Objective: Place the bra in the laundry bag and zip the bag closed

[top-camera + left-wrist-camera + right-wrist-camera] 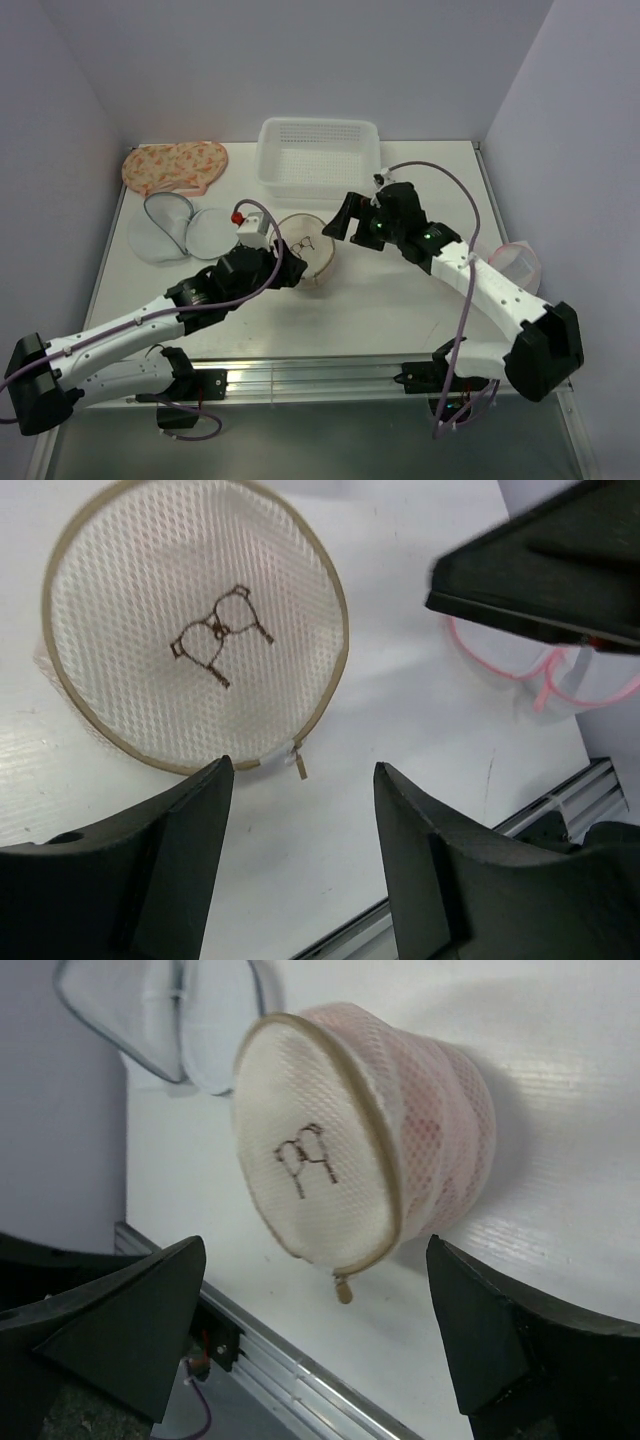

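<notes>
The laundry bag (305,250) is a round white mesh bag with a tan zip rim and a black line drawing. It rests on the table between my two grippers, its face tilted up toward the near edge. Pink patterned fabric (440,1110) shows through its mesh wall. Its zip pull (343,1288) hangs at the rim's low point, and the rim looks closed where it shows. My left gripper (303,770) is open and empty just short of the pull (298,763). My right gripper (315,1260) is wide open and empty, facing the bag (320,1150) without touching it.
A floral bra (175,165) lies at the back left. Grey-rimmed mesh bags (175,225) lie left of the bag. A white perforated basket (320,155) stands at the back. A pink-rimmed mesh bag (515,262) sits at the right edge. A metal rail (320,375) runs along the table's front.
</notes>
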You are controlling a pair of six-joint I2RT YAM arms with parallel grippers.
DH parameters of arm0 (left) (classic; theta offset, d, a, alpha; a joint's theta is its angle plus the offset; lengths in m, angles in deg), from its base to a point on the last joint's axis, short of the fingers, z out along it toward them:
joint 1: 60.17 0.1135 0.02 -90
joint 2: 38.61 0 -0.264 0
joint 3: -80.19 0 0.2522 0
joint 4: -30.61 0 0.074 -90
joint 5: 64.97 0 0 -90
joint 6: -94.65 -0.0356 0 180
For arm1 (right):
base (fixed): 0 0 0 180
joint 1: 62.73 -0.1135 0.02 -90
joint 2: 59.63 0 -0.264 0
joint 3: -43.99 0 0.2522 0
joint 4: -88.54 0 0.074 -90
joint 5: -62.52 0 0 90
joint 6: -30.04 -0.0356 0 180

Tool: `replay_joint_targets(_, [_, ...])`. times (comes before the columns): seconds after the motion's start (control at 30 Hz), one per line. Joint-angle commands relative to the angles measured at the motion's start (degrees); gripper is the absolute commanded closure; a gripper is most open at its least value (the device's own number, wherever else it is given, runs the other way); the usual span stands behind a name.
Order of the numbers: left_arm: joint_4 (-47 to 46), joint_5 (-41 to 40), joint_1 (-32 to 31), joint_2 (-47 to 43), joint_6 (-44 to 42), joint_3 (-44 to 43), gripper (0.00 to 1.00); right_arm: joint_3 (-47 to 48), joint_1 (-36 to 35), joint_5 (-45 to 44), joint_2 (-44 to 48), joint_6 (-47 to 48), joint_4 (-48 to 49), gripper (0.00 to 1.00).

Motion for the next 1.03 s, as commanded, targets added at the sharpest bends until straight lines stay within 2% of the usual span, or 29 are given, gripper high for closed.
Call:
replay_joint_targets(0.0, [3.79,-4.82,0.59,-2.19,-0.57,-4.91,0.36,1.4,0.14,-1.63,7.98,2.09,0.1,0.0])
replay_joint_targets(0.17, [4.51,-6.06,1.65,-6.31,0.92,-3.96,0.32,-2.99,0.05,-6.71,18.18,4.38,0.98,0.0])
replay_joint_targets(0.3, [4.95,-7.47,2.09,-9.22,1.89,-1.42,0.31,-6.33,0.14,-16.01,29.5,6.4,-1.3,0.0])
replay_joint_targets(0.4, [5.91,-8.08,2.26,-10.8,2.5,-0.36,0.31,-8.09,0.14,-19.72,35.31,7.46,-3.32,0.0])
replay_joint_targets(0.63, [6.44,-8.7,2.35,-13.09,3.38,1.05,0.31,-11.52,0.05,-21.75,39.73,7.9,-5.26,0.0])
replay_joint_targets(1.0, [5.91,-8.26,2.35,-11.42,3.38,0.18,0.3,-13.1,0.14,-25.08,42.71,8.25,-4.74,0.0])
